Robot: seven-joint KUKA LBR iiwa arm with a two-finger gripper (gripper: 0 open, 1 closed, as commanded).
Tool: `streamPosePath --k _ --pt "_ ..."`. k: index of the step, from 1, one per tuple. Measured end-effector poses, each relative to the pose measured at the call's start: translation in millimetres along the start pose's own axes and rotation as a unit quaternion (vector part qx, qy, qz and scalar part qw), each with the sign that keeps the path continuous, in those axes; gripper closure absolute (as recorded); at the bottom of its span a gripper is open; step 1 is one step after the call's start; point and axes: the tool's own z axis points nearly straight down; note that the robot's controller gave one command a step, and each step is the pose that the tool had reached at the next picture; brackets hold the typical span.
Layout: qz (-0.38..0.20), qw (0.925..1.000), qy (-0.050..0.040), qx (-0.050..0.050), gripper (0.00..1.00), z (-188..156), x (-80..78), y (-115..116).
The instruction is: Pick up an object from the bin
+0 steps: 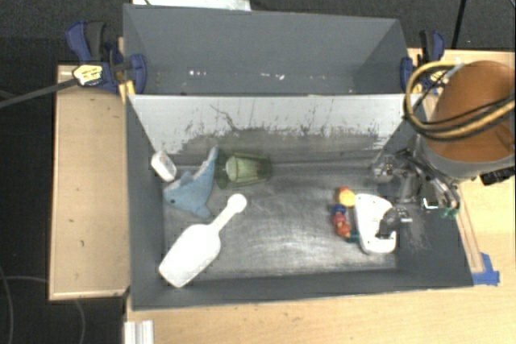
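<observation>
My gripper [413,191] is low over the right end of the bin, its metal body just above and to the right of a white rounded plastic thing [371,223] with a dark opening at its lower end. The gripper's lower part overlaps that white thing's right edge; whether it touches it I cannot tell. Against the white thing's left side lies a small toy of orange, red and blue beads [343,213].
At the left lie a white scoop, a blue crumpled thing [193,191], a green see-through cup [244,169] on its side and a small white cylinder [164,167]. The arm with its orange cover and cables hangs over the right rim.
</observation>
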Motion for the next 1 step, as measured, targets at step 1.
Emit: streamPosePath --k 1 --pt "-0.002 1.0000 -0.0039 0.001 0.00 -4.2 -1.9 0.3"
